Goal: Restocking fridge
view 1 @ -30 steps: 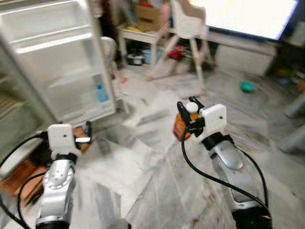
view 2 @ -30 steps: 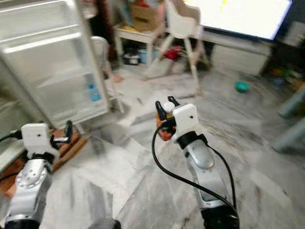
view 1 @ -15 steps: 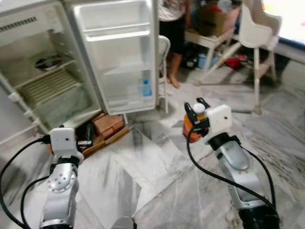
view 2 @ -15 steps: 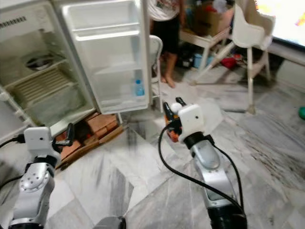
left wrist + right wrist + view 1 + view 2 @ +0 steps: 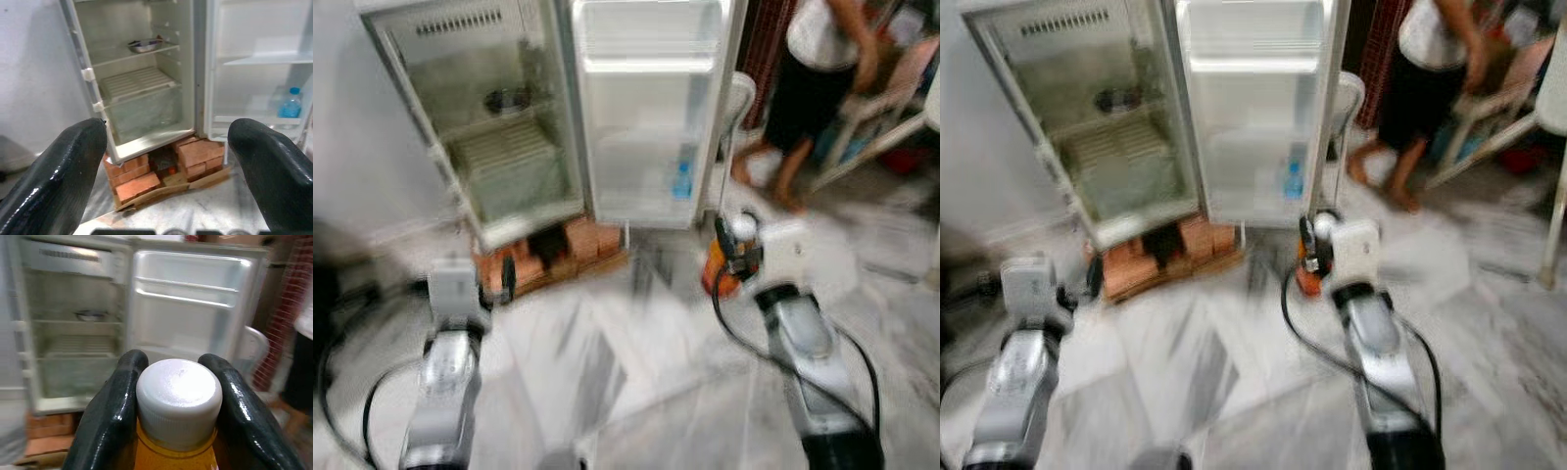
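Right end effector clamped on orange bottle just below its white cap, both black fingers pressed against the neck; bottle held upright in front of the fridge, off the floor. Left end effector spread wide with nothing between the fingers, aimed at the fridge's lower front.

Fridge standing open, door swung to the side of the cabinet nearer the orange bottle. Metal bowl on an upper wire shelf inside the cabinet; white slatted tray on the shelf below it, above a clear crisper drawer. Small water bottle with blue cap upright in the lowest door rack. Fridge raised on red bricks laid on cardboard, on a grey marble floor.

Person standing beyond the open door, bare feet on the floor. Head views blurred; finer detail not legible.
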Tool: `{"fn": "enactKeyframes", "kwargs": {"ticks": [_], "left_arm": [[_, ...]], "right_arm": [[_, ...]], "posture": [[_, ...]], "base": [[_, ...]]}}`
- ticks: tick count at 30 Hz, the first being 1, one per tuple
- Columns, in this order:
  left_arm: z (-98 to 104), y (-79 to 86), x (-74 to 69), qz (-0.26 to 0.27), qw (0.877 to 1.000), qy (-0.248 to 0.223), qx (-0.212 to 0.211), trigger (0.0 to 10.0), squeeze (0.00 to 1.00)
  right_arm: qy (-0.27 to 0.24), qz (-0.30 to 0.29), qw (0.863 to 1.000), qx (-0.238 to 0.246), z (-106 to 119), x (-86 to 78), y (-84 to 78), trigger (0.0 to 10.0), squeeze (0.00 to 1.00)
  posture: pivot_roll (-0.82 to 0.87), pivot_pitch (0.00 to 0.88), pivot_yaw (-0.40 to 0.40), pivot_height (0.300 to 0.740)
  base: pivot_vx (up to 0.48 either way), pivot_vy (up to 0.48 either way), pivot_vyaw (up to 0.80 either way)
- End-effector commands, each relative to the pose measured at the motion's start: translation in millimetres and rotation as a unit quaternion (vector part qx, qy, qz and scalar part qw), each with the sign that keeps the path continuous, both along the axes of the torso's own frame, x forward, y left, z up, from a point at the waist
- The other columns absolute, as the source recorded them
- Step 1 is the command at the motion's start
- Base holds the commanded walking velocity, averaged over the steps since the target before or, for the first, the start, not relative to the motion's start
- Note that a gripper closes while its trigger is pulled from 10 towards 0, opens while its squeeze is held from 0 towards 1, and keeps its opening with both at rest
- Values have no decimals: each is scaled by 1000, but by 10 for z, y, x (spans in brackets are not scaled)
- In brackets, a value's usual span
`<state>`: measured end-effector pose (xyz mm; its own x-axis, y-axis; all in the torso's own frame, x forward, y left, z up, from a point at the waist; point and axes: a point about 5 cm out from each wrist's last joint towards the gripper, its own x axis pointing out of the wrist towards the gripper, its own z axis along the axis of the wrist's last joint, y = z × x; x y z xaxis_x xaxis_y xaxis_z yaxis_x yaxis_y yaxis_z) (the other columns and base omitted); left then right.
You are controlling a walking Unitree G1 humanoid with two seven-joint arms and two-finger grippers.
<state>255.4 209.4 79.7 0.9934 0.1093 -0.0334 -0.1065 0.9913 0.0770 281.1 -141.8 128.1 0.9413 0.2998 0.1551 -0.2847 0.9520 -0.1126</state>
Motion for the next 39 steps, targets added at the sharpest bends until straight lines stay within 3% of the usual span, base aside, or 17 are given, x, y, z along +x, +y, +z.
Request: {"fn": "enactKeyframes", "kwargs": {"ticks": [1,8,15,33,39], "left_arm": [[40,-46,31,-10,1000,-9,0,10000,0],[34,-59,39,-12,1000,-11,-6,10000,0],[34,-76,45,-12,1000,-12,-8,10000,0],[11,-100,50,-12,1000,-6,-10,10000,0],[6,-106,53,-13,1000,-6,-10,10000,0]], "right_arm": [[-25,-1,1000,-1,94,-3,-41,10000,0],[-28,0,1000,7,130,45,-101,10000,0],[-41,33,999,-9,158,21,-19,10000,0],[-42,66,997,-6,160,6,37,10000,0],[-39,65,997,-3,151,13,36,10000,0]], "posture": [[12,0,-9,740],[13,0,-14,740],[13,0,-17,740],[9,0,-19,740],[9,0,-21,740]], "base": [[266,0,0],[338,0,0],[362,0,0],[329,0,755],[306,0,144]]}}
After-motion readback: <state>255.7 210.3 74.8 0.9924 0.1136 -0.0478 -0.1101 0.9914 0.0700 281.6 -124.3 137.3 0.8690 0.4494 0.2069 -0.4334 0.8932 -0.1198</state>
